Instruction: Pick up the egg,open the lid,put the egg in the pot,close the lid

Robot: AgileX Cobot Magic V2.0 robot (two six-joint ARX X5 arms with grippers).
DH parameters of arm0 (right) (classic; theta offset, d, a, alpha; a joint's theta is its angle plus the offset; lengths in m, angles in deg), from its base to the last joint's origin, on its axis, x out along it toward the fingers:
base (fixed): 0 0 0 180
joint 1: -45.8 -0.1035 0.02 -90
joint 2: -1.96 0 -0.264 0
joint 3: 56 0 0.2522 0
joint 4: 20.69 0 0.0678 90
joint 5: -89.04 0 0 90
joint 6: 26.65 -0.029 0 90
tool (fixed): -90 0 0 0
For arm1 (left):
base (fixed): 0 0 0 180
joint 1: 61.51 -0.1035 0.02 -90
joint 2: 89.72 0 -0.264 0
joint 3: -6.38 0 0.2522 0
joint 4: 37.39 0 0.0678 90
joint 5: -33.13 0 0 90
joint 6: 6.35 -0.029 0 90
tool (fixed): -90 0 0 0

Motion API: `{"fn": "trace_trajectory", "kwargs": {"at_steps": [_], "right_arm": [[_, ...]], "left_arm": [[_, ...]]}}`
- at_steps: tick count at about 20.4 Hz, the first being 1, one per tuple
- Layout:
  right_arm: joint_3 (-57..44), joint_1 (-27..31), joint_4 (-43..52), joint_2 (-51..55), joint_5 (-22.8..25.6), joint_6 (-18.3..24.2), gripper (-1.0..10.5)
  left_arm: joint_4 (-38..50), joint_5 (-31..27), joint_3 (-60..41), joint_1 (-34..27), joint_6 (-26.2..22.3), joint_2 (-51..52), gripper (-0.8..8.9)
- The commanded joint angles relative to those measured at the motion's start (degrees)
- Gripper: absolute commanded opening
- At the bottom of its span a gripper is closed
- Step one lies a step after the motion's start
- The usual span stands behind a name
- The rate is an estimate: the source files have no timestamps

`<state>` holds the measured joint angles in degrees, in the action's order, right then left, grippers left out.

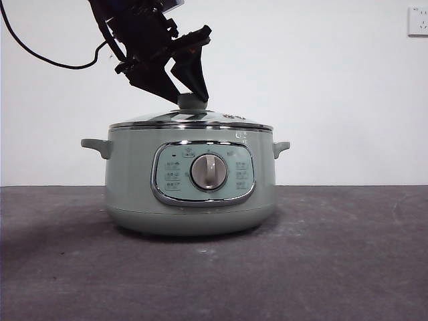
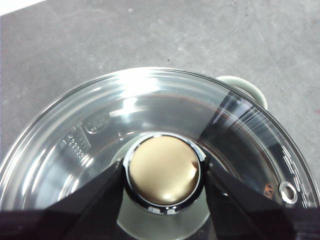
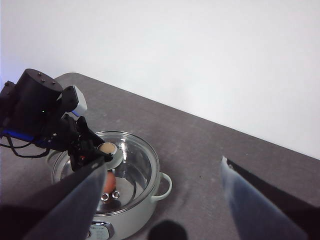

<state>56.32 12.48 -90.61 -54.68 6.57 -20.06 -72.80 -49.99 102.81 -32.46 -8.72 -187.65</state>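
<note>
The pot (image 1: pixel 190 187) stands on the grey counter (image 1: pixel 348 254), its control panel and grey dial (image 1: pixel 208 172) facing the front camera, one small handle out to each side. The lid (image 1: pixel 190 120) sits level on the pot's rim, closed. The left pincer (image 1: pixel 192 90) comes down from the top of the front view and reaches the lid's knob (image 1: pixel 192 101); in the left wrist view its two black jaws stand one on each side of the knob (image 2: pixel 164 171), close against its chrome collar, though whether they actually press on it cannot be told. Through the glass (image 2: pixel 100 130) the pot's inside shows pale and blurred. The right pincer (image 3: pixel 160 200) hangs high above the counter, well apart from the pot, its jaws spread wide with nothing between them. From that view the pot (image 3: pixel 145 205) lies below, with the left arm (image 3: pixel 37 110) bent over it, and a reddish-brown shape, probably the egg (image 3: pixel 109 181), shows inside through the lid (image 3: pixel 137 160), beneath the knob.
</note>
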Motion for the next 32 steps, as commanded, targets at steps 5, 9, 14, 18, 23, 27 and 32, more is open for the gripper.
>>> {"fn": "trace_trajectory", "kwargs": {"at_steps": [5,9,14,18,23,27,32], "right_arm": [[0.0,-0.1,-2.0,0.0,-0.1,-0.8,3.8],[0.0,-0.1,-4.7,-0.3,-0.2,-1.2,3.8],[0.0,-0.1,-7.7,-0.7,-4.1,-1.7,3.8],[0.0,-0.1,-10.9,-1.4,-7.2,-1.9,3.8],[0.0,-0.1,-15.9,-3.3,-13.9,-2.7,3.8],[0.0,-0.1,-19.5,-5.1,-16.7,-2.7,3.8],[0.0,-0.1,-22.4,-7.8,-16.7,-4.1,3.1]], "left_arm": [[-2.2,0.7,-0.1,0.6,-0.2,-0.7,4.75],[-2.2,0.7,-0.1,0.5,-0.2,0.5,4.74],[-3.2,0.7,-0.1,0.5,-0.3,3.6,4.74],[-6.5,0.9,-0.1,0.5,-0.2,8.4,4.73],[-14.4,2.7,-0.1,0.5,-0.2,17.4,4.72],[-21.0,7.2,-0.1,0.6,-0.2,25.0,4.71],[-29.3,8.8,-0.1,0.6,-0.2,34.1,3.74]]}}
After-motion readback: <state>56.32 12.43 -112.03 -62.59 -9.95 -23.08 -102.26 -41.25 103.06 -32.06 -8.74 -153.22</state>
